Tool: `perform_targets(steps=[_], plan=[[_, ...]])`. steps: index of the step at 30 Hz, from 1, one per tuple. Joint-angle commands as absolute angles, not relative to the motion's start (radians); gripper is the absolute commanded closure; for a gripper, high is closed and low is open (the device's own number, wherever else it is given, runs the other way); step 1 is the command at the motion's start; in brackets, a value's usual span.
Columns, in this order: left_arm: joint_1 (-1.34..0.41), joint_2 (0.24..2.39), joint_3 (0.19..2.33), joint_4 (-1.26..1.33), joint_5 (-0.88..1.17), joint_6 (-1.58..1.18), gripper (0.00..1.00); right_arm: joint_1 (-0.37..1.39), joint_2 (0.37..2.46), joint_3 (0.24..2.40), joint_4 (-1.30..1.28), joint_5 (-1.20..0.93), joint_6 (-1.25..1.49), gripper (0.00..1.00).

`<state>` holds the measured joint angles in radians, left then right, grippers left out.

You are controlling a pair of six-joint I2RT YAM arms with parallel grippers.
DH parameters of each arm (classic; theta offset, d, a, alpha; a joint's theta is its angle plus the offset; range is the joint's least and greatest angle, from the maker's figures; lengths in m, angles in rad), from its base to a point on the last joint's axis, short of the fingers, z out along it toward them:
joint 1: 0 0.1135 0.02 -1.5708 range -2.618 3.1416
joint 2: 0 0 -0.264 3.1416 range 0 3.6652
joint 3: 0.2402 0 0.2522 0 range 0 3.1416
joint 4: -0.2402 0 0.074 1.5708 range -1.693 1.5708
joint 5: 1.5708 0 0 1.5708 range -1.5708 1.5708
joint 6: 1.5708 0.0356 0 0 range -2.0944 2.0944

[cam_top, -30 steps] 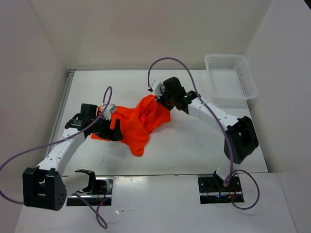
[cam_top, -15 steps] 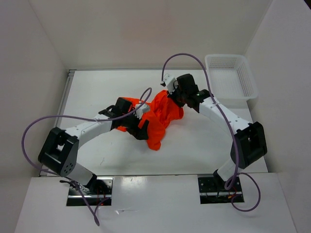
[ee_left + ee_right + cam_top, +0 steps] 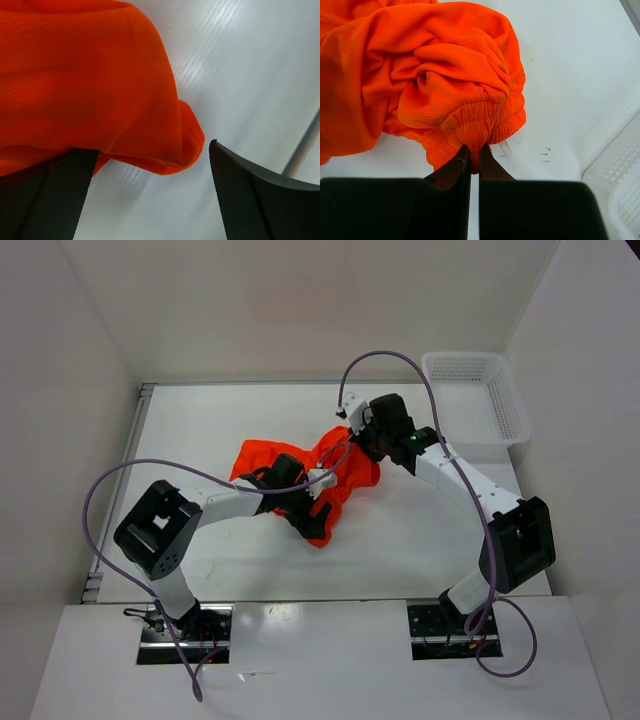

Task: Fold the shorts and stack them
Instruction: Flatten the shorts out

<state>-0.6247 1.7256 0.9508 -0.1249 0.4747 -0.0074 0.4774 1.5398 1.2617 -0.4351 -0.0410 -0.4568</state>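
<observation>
On the smooth white table (image 3: 420, 540), crumpled orange mesh shorts (image 3: 352, 475).

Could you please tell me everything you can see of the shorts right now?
The shorts are bright orange-red, plain, of fine mesh-like knit, with a ribbed elastic waistband. They lie crumpled, unfolded, near the middle of the white table. The right gripper is shut on the gathered waistband. The left gripper is open at a draped edge, cloth seemingly resting over one finger, the other clear.
</observation>
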Motion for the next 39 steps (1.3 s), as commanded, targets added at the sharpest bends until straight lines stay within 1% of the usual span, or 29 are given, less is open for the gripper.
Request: perform_targets(steps=[1, 3, 4, 5, 6, 7, 8, 9, 10, 15, 18, 21, 22, 23, 25, 26, 29, 33, 35, 37, 38, 39], plan=[[-0.652, 1.749, 0.954, -0.109, 0.336, 0.000, 0.03, 0.462, 1.468, 1.258, -0.387, -0.044, -0.439, 1.00], [-0.673, 1.749, 0.942, -0.123, 0.296, 0.000, 0.09, 0.451, 1.459, 1.258, -0.377, -0.044, -0.439, 1.00], [-0.673, 1.749, 0.942, -0.108, 0.287, 0.000, 0.15, 0.451, 1.459, 1.258, -0.377, -0.044, -0.439, 1.00], [-0.684, 1.749, 0.942, -0.085, 0.287, 0.000, 0.24, 0.451, 1.459, 1.249, -0.377, -0.044, -0.428, 1.00], [-0.684, 1.761, 0.933, -0.071, 0.276, 0.000, 0.52, 0.451, 1.459, 1.249, -0.377, -0.044, -0.428, 1.00], [-0.684, 1.776, 0.933, -0.058, 0.264, 0.000, 0.67, 0.451, 1.459, 1.249, -0.377, -0.044, -0.428, 1.00], [-0.693, 1.776, 0.933, -0.048, 0.264, 0.000, 0.79, 0.451, 1.459, 1.249, -0.377, -0.044, -0.428, 1.00], [-0.693, 1.790, 0.933, -0.034, 0.250, 0.000, 0.87, 0.451, 1.450, 1.249, -0.377, -0.044, -0.428, 1.00], [-0.693, 1.799, 0.933, -0.034, 0.241, 0.000, 1.00, 0.451, 1.450, 1.249, -0.377, -0.034, -0.428, 1.00], [-0.693, 1.760, 0.923, -0.015, 0.193, 0.000, 1.00, 0.451, 1.450, 1.239, -0.368, -0.015, -0.439, 1.00], [-0.669, 1.711, 0.992, -0.075, 0.106, 0.000, 1.00, 0.451, 1.459, 1.239, -0.339, 0.017, -0.449, 1.00], [-0.560, 1.654, 1.077, -0.155, 0.019, 0.000, 1.00, 0.407, 1.489, 1.293, -0.290, 0.067, -0.449, 1.00], [-0.519, 1.638, 1.097, -0.178, -0.007, 0.000, 1.00, 0.367, 1.502, 1.314, -0.276, 0.080, -0.449, 1.00], [-0.417, 1.616, 1.151, -0.192, -0.035, 0.000, 1.00, 0.344, 1.514, 1.366, -0.262, 0.090, -0.437, 1.00], [-0.307, 1.602, 1.216, -0.221, -0.035, 0.000, 1.00, 0.299, 1.555, 1.429, -0.244, 0.100, -0.420, 1.00], [-0.214, 1.585, 1.245, -0.221, -0.035, 0.000, 1.00, 0.273, 1.566, 1.495, -0.244, 0.100, -0.410, 1.00], [-0.082, 1.545, 1.337, -0.172, -0.048, 0.000, 1.00, 0.273, 1.592, 1.609, -0.264, 0.060, -0.419, 1.00], [-0.019, 1.494, 1.431, -0.127, -0.060, 0.000, 1.00, 0.273, 1.637, 1.721, -0.304, 0.015, -0.397, 1.00], [-0.008, 1.450, 1.431, -0.127, -0.060, 0.000, 1.00, 0.273, 1.637, 1.721, -0.314, 0.006, -0.435, 1.00], [-0.008, 1.392, 1.384, -0.138, -0.051, 0.000, 1.00, 0.273, 1.606, 1.643, -0.365, -0.026, -0.506, 1.00], [-0.008, 1.370, 1.314, -0.167, -0.051, 0.000, 1.00, 0.273, 1.591, 1.608, -0.388, -0.043, -0.527, 1.00], [-0.018, 1.323, 1.269, -0.185, -0.022, 0.000, 1.00, 0.273, 1.576, 1.568, -0.418, -0.105, -0.557, 1.00]])
